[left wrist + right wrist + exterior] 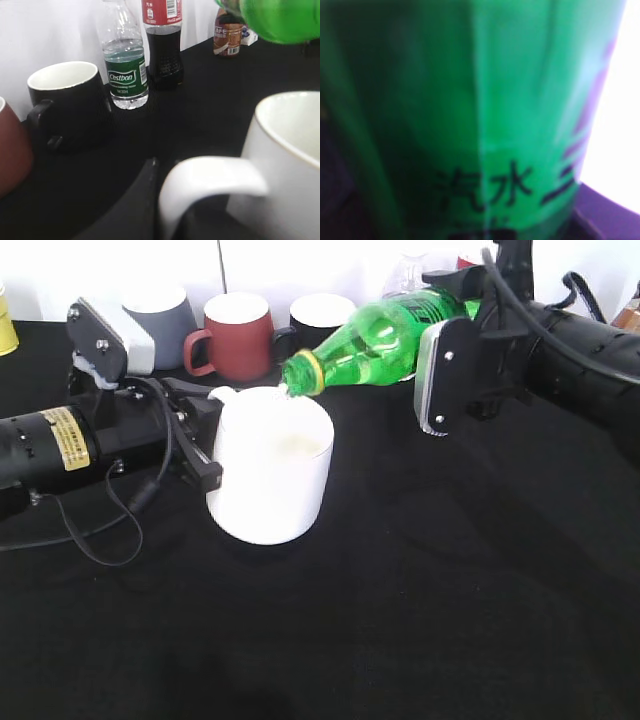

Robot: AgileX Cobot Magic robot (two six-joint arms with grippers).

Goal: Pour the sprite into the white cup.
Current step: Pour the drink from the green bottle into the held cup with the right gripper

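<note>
The sprite (380, 345) is a green bottle held tipped on its side, its open mouth right over the rim of the white cup (272, 475). My right gripper (448, 365) is shut on the sprite's body; its label fills the right wrist view (470, 115). My left gripper (205, 445) is shut on the white cup's handle (210, 180) and holds the cup above the black table. The cup's rim (292, 125) and the sprite (280, 17) also show in the left wrist view.
Behind the cup stand a grey mug (160, 325), a brick-red mug (235, 335) and a black mug (320, 318). In the left wrist view a small water bottle (125, 65), a cola bottle (162, 45) and a brown bottle (227, 35) stand by the white wall.
</note>
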